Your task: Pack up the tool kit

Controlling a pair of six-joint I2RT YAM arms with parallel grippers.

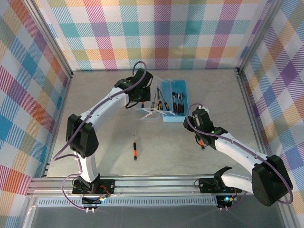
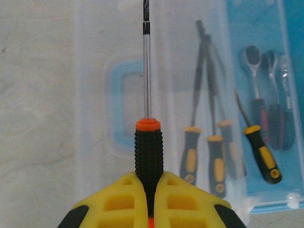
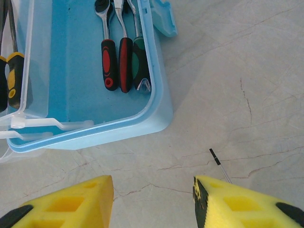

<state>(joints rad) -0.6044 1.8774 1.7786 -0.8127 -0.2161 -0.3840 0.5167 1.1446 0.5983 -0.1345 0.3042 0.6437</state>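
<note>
Near table, lower centre: one loose screwdriver [image 1: 135,153] lies unpacked, well apart from the box.
Right gripper [image 3: 154,199]: part open, empty, just beside the box's corner.
Left gripper [image 2: 148,185]: clenched on a held screwdriver [image 2: 148,147] above the clear lid [image 2: 95,57].
Tool kit box [image 3: 71,71]: upper centre of the top view, open; ratchets [image 3: 118,47] and packed screwdrivers [image 2: 213,156] inside.
Remaining: two screwdrivers, then closing the lid.
Surface: pale marbled table [image 1: 104,142], checked walls [image 1: 152,33] behind.

Box [image 3: 159,116]: one. Ratchets [image 3: 109,57] [image 3: 125,61] [image 3: 141,66]: three, upper centre of the right wrist view. Screwdrivers [image 2: 190,159] [image 2: 214,166] [image 2: 229,142] [image 2: 262,154]: six; three right of centre in the left wrist view, one upright screwdriver [image 2: 149,152] bottom centre there, one lower right in the right wrist view, one loose screwdriver [image 1: 135,152] lower centre-left, top view
</note>
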